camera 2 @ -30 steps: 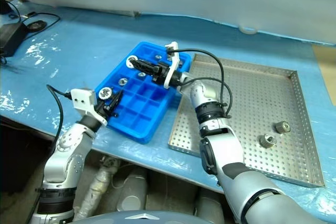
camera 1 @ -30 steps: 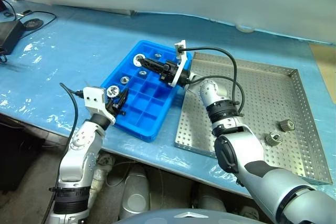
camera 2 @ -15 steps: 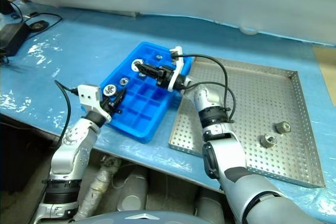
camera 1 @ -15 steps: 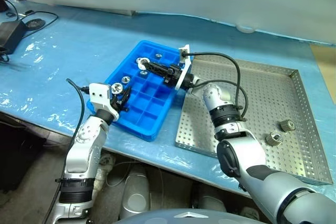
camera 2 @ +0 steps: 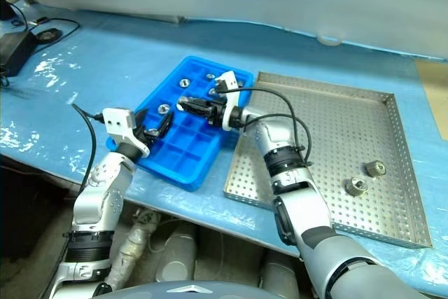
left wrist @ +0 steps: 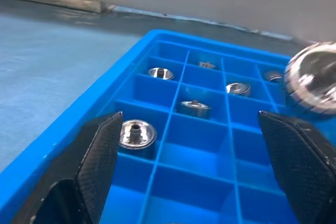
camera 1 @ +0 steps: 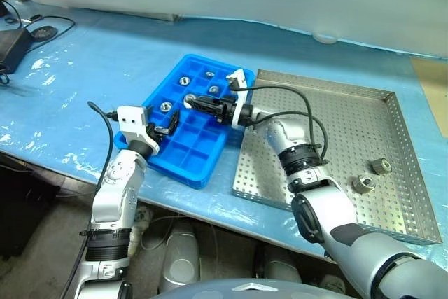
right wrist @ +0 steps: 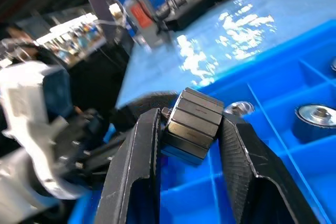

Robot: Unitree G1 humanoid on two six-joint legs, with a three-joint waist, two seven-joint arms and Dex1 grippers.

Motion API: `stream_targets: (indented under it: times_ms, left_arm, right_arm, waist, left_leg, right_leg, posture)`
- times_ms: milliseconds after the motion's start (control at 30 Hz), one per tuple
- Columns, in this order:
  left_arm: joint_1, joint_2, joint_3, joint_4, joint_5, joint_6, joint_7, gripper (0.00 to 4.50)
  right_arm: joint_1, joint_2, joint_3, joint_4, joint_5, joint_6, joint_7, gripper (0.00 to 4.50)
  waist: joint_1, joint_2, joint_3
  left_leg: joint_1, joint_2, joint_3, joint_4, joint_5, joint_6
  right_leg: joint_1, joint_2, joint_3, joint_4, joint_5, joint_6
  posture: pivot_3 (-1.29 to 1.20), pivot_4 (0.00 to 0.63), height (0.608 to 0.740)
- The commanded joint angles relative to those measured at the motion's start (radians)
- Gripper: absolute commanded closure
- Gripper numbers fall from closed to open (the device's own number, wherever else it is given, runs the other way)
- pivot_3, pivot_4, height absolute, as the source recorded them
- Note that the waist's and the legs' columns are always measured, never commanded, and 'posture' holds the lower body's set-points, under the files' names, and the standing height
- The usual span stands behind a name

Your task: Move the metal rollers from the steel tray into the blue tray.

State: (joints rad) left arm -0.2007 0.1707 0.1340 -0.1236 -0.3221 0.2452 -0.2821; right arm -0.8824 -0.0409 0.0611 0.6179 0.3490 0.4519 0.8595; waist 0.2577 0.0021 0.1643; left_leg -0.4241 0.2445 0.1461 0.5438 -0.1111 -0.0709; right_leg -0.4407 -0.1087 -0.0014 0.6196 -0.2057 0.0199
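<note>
The blue tray [camera 1: 187,171] lies left of the steel tray [camera 1: 339,120]. Several metal rollers rest in the blue tray's compartments, one of them [left wrist: 137,133] close to my left finger. Two rollers [camera 1: 381,167] [camera 1: 363,185] lie at the right of the steel tray. My right gripper [camera 1: 190,100] reaches across low over the blue tray, shut on a roller [right wrist: 191,124]. My left gripper [camera 1: 166,124] is at the tray's near left corner, open wide with nothing between its fingers [left wrist: 100,150].
Blue plastic sheeting [camera 1: 105,54] covers the table. A black power brick with cables [camera 1: 14,43] sits at the far left. The table's front edge runs just below the blue tray. A grey wall stands behind.
My left gripper has opened and let go of the roller it held. My right gripper has sunk toward the blue tray with its roller.
</note>
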Motion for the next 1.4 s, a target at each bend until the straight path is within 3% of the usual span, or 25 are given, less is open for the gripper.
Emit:
stream_targets:
  times_ms: [33, 300, 567, 733, 900, 1200, 1400]
  left_arm:
    - [-0.005, 0.002, 0.009, -0.046, -0.030, -0.033, -0.029, 0.19]
    - [0.007, 0.006, -0.008, -0.059, -0.030, -0.037, -0.052, 0.19]
    - [-0.023, 0.008, -0.031, -0.028, -0.023, -0.042, -0.079, 0.15]
    - [-0.081, 0.006, -0.059, 0.022, -0.025, -0.060, -0.129, 0.15]
    - [-0.195, -0.031, -0.113, 0.151, -0.052, -0.094, -0.254, 0.15]
    - [-0.414, -0.115, -0.184, 0.475, -0.038, -0.194, -0.467, 0.15]
    - [-0.494, -0.151, -0.187, 0.613, -0.025, -0.250, -0.541, 0.15]
  right_arm:
    - [-0.022, 0.017, 0.027, 0.045, -0.077, -0.098, -0.061, 3.34]
    - [-0.038, 0.004, 0.045, 0.132, -0.151, -0.177, -0.080, 3.34]
    - [-0.006, -0.018, 0.055, 0.098, -0.178, -0.187, -0.053, 0.59]
    - [0.008, -0.045, 0.007, 0.051, -0.154, -0.186, -0.087, 0.59]
    - [0.104, -0.132, -0.058, -0.119, -0.136, -0.138, -0.144, 0.59]
    - [0.356, -0.302, -0.225, -0.503, -0.096, 0.033, -0.296, 0.59]
    - [0.464, -0.390, -0.337, -0.611, -0.089, 0.120, -0.397, 0.59]
  waist:
    - [0.000, 0.000, 0.000]
    - [0.000, 0.000, 0.000]
    - [0.000, 0.000, 0.000]
    - [-0.003, 0.000, 0.000]
    - [-0.031, 0.000, 0.000]
    - [-0.161, -0.001, 0.000]
    - [-0.223, 0.000, 0.000]
  left_leg:
    - [-0.001, 0.000, 0.000, 0.000, 0.000, 0.000]
    - [-0.001, 0.000, 0.000, 0.000, -0.001, 0.002]
    - [0.000, 0.000, 0.000, 0.001, -0.001, 0.002]
    - [0.001, 0.000, 0.000, 0.002, -0.001, 0.002]
    - [0.001, -0.001, 0.001, 0.004, 0.000, 0.000]
    - [0.003, -0.002, 0.003, 0.006, 0.001, 0.001]
    - [0.006, -0.003, 0.006, 0.006, 0.000, 0.004]
  right_leg:
    - [0.000, 0.000, 0.000, 0.000, 0.000, 0.000]
    - [0.000, 0.000, 0.000, 0.000, 0.000, 0.000]
    - [0.001, 0.000, 0.000, 0.000, 0.000, 0.000]
    - [0.002, 0.000, 0.000, 0.001, 0.000, 0.000]
    - [0.004, -0.001, 0.001, 0.001, 0.001, 0.001]
    - [0.004, 0.000, 0.006, 0.000, 0.002, 0.004]
    - [0.004, 0.000, 0.009, -0.001, 0.002, 0.003]
  posture:
    - [0.40, 0.150, 0.740]
    - [0.40, 0.150, 0.740]
    - [0.34, 0.150, 0.740]
    - [0.28, 0.150, 0.740]
    - [0.05, 0.150, 0.740]
    - [-0.23, 0.150, 0.740]
    - [-0.31, 0.150, 0.740]
